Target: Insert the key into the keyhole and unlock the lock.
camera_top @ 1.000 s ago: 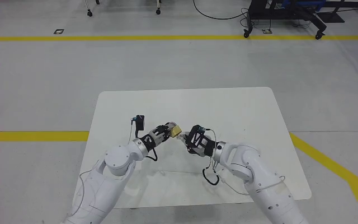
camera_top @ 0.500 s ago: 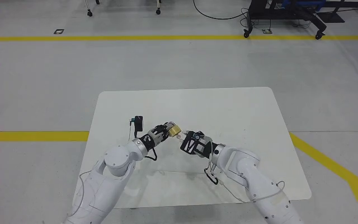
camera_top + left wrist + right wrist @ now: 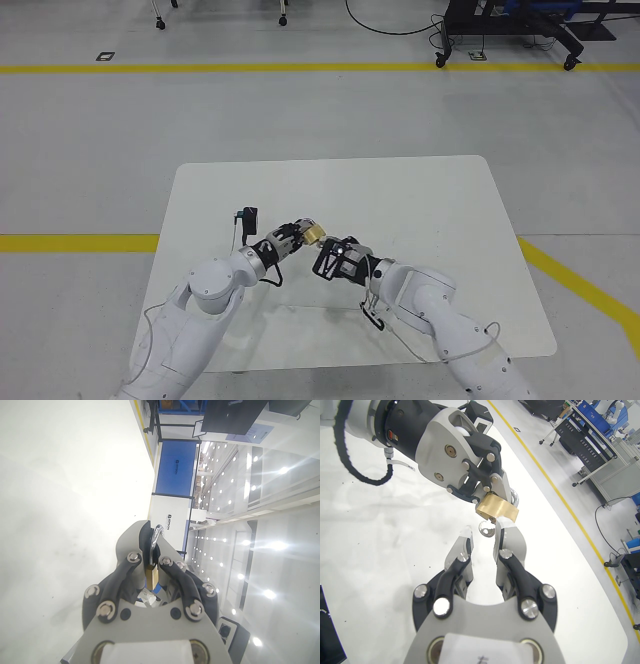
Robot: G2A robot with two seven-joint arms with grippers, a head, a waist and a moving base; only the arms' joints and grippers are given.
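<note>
1. Over the middle of a white table (image 3: 420, 195): two robot arms meeting tip to tip, wrists angled toward each other.
2. On the left gripper (image 3: 153, 543): jaws closed on a small brass lock (image 3: 498, 510), clamped at its shackle end, with the brass body sticking out past the fingers toward the other arm.
3. Silver shackle (image 3: 515, 498): partly hidden between the gripping fingers, with one curved edge showing beside them.
4. At the lock's free bottom face: a small silver key (image 3: 485, 530), its round head with a hole hanging just off the brass. Blade hidden, so no telling how deep in the keyhole.
5. On the right gripper (image 3: 484, 526): jaws open, holding nothing, with the key head in the gap between them.
6. One right fingertip (image 3: 503, 523): at the lock's lower corner, touching or just short of it; impossible to tell which.
7. Beyond the table: pale floor crossed by a yellow line (image 3: 300, 68).
</note>
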